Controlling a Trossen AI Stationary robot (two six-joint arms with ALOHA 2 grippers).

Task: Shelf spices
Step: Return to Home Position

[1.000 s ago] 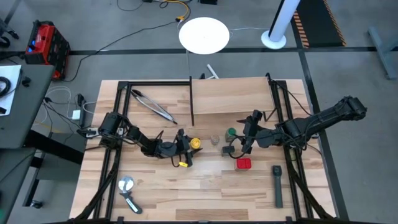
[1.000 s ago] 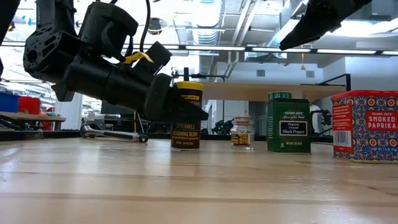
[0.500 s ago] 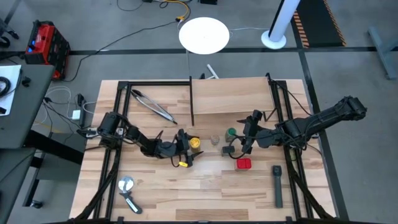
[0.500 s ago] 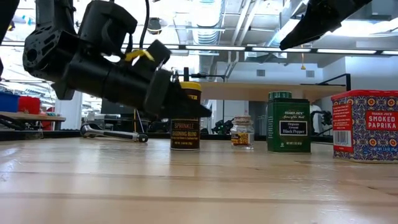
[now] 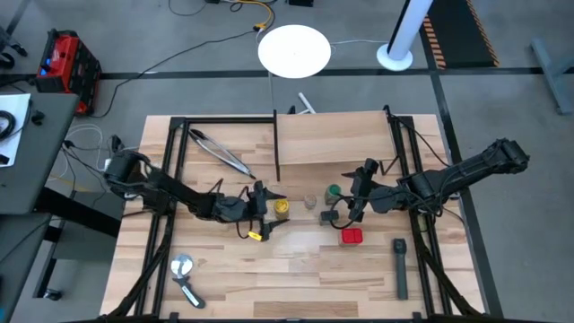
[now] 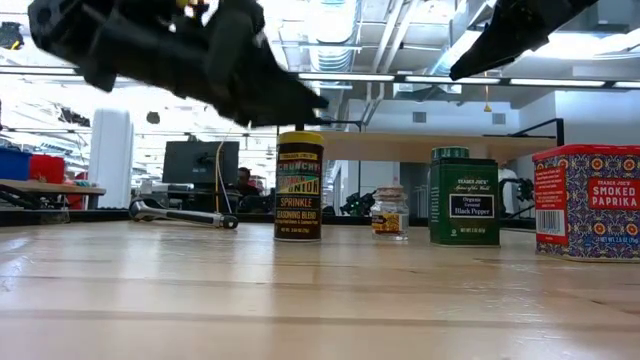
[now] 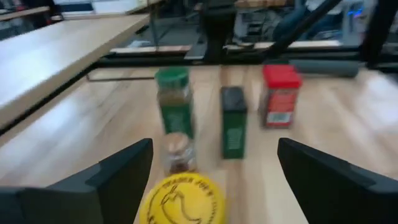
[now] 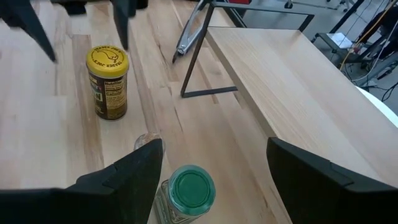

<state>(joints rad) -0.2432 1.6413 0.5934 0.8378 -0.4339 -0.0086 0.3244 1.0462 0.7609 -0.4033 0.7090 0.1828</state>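
Homing step: left gripper [image 5: 265,213] just above the yellow jar [image 5: 282,207].
Both jaws gape empty; rise straight before swinging back. Right gripper [image 8: 213,146] hangs over the green-lidded jar [image 8: 189,186], on the tabletop [image 5: 224,278] near the shelf [image 5: 336,139].

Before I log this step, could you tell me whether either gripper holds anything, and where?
Nothing is held; the left gripper and the right gripper are both open and empty.

Five spice containers [image 5: 310,201] are counted — one yellow-lidded jar [image 7: 180,199], one clear jar [image 7: 179,154], one green-lidded jar [image 7: 173,99], one dark tin [image 7: 233,119], one red tin [image 7: 280,96] — one shelf [image 5: 336,139], one pair of tongs [image 5: 220,151], one black bar [image 5: 400,267], one silver utensil [image 5: 186,280].
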